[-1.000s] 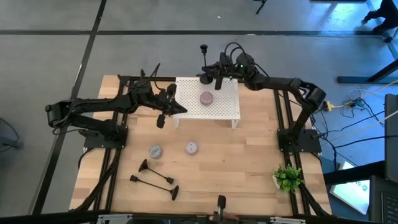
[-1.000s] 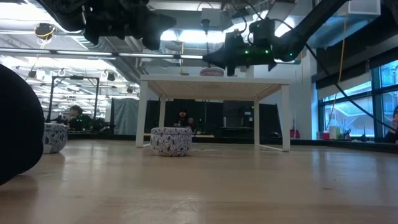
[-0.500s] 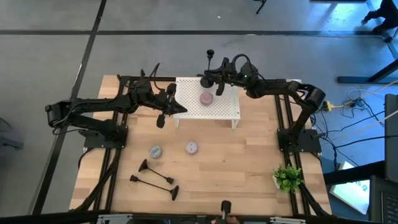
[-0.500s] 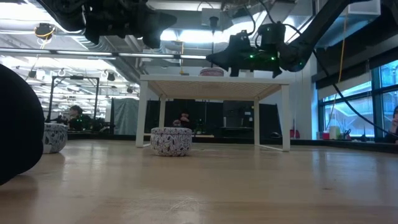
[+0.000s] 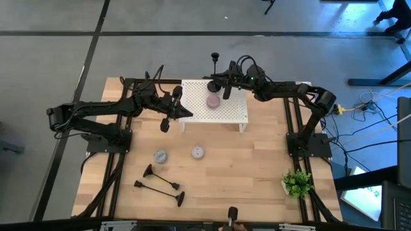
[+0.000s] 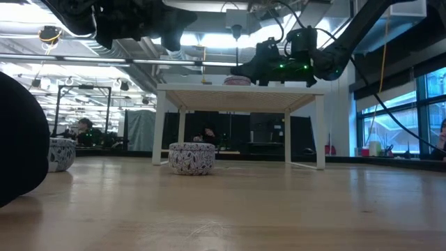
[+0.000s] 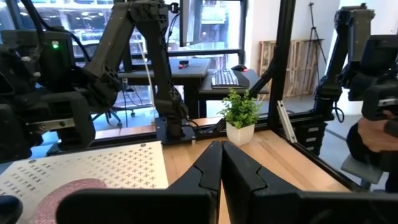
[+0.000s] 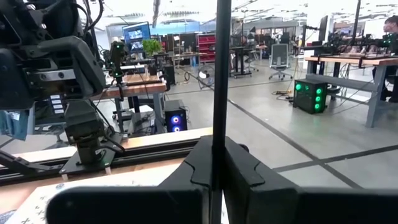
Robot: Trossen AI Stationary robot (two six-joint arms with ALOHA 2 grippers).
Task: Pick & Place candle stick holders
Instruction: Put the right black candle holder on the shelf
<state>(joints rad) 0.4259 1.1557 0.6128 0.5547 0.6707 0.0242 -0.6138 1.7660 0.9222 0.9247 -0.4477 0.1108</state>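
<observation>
Black candle stick holder [image 5: 216, 68] shifted slightly down

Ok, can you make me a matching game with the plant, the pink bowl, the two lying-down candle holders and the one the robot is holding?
Things:
1. green plant
2. pink bowl
3. two lying candle stick holders
4. upright candle stick holder

Places:
A. on the white perforated stand
B. held in the right gripper
C. near-right table corner
D. flat on the wood, near-left

Pairs: 1-C, 2-A, 3-D, 4-B
</observation>
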